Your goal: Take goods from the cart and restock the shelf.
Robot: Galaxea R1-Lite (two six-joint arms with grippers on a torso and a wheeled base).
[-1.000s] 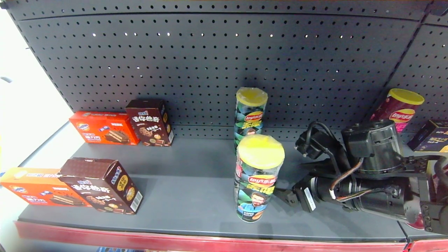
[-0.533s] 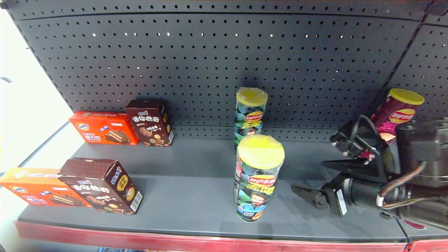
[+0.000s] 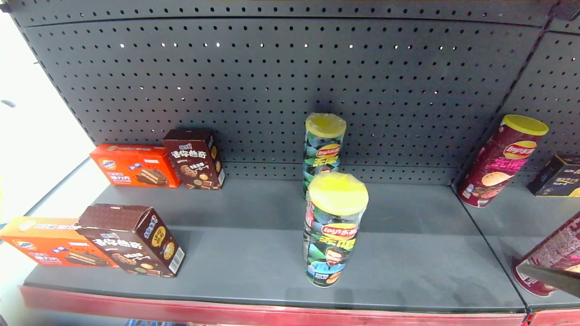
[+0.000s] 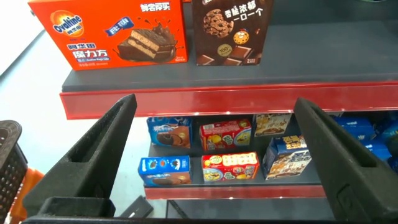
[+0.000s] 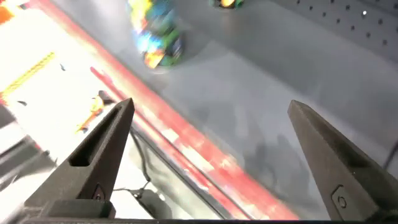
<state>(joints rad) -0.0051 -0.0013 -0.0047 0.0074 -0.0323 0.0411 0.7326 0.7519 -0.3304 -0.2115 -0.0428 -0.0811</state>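
Upright near the front of the flat grey metal shelf (image 3: 408, 253): front can (image 3: 333, 231), a tall cylinder with a yellow plastic lid and a glossy green label bearing a red-and-yellow logo, bold lettering and a cartoon bearded face. Stands directly before rear can (image 3: 324, 145), same shape and label, close to the perforated back panel (image 3: 272, 81). Right gripper (image 5: 209, 106): dark wedge-shaped fingers spread wide, nothing between them, hanging over the shelf's glossy red lip (image 3: 226, 312), well apart from the front can. Left gripper (image 4: 214, 99): likewise spread wide and empty, out in front of the red lip and lower, with small boxes (image 4: 227, 149) of a lower tier seen through the gap. Off to the left, printed cardboard cartons: orange box (image 3: 41, 240) lying flat, pictured with a layered wafer, and brown box (image 3: 136, 240) just beside it, pictured with cookies; a like pair farther back by the panel. On the neighbouring bay at right, maroon can (image 3: 498, 163), yellow-lidded, near the back.
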